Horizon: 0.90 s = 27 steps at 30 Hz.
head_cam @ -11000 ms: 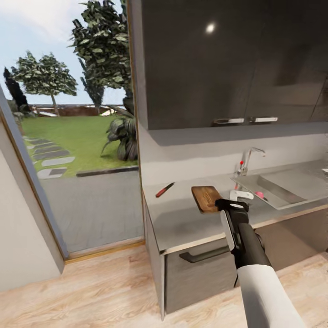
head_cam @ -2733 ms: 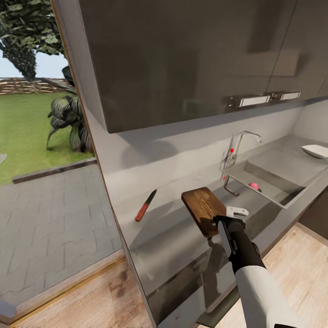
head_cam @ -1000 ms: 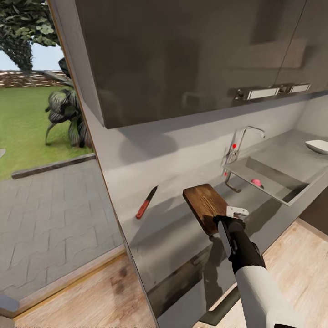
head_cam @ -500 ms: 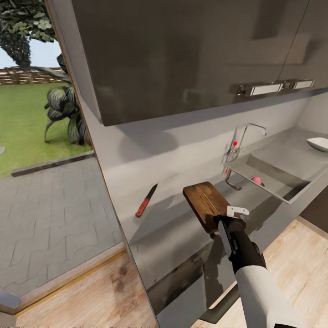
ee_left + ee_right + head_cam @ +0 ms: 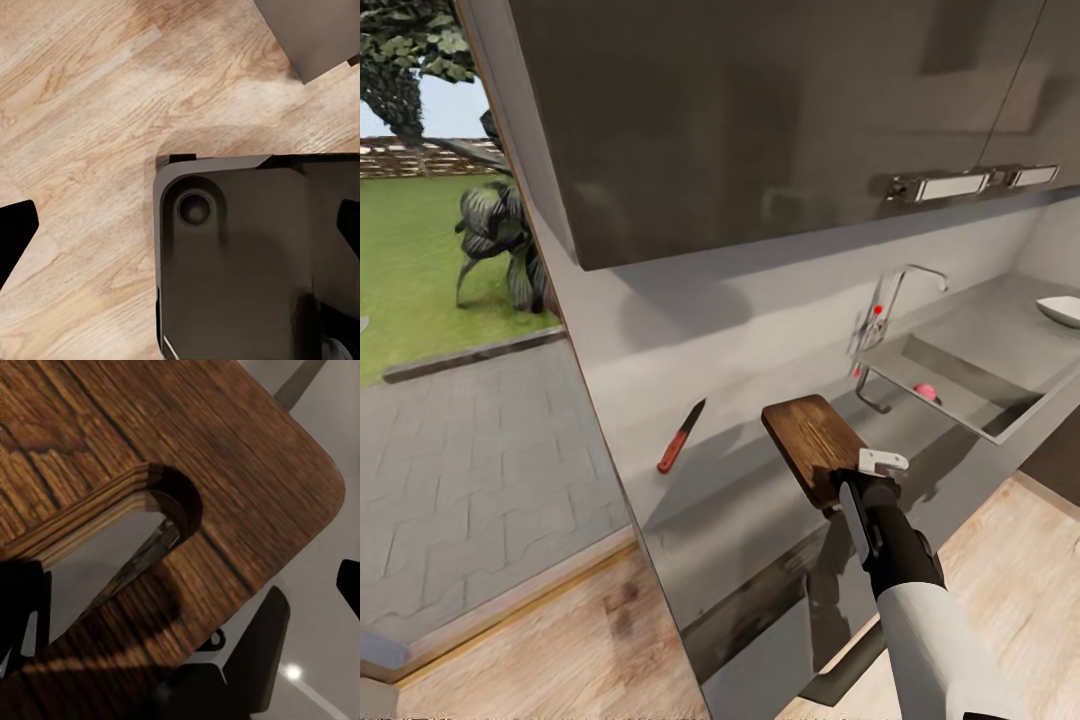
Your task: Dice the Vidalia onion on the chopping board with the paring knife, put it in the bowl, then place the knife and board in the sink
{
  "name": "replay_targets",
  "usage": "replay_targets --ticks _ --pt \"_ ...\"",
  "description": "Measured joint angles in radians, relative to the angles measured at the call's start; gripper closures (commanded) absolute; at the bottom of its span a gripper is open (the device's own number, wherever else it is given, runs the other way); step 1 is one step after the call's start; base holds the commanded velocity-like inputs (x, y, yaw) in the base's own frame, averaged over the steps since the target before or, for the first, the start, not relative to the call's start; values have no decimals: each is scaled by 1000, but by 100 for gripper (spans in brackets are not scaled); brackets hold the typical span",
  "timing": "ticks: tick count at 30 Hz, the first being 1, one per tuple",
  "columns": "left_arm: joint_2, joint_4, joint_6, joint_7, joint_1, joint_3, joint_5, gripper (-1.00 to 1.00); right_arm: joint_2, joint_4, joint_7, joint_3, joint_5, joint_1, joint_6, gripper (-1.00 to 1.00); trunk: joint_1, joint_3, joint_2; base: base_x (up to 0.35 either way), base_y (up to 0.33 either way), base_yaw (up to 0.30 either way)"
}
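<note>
Over countertop [image 5: 760,500], right arm outstretched, right end effector [image 5: 872,470] at chopping board [image 5: 812,448] near edge, grip unclear

dark wooden chopping board [image 5: 812,447] flat on grey countertop [image 5: 750,500], red-handled paring knife [image 5: 680,436] apart.

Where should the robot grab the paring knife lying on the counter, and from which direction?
Probably by the red handle of the paring knife, the thicker end nearest the countertop's front edge. It lies flat, blade toward the wall, so come from above with the fingers across the handle.
</note>
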Motion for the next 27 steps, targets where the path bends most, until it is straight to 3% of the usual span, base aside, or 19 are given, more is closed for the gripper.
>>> replay_targets --ticks 27 --pt "0 0 0 0 0 0 -1 -100 -1 -15 2 -1 -3 0 1 -100 0 -8 0 0 0 0"
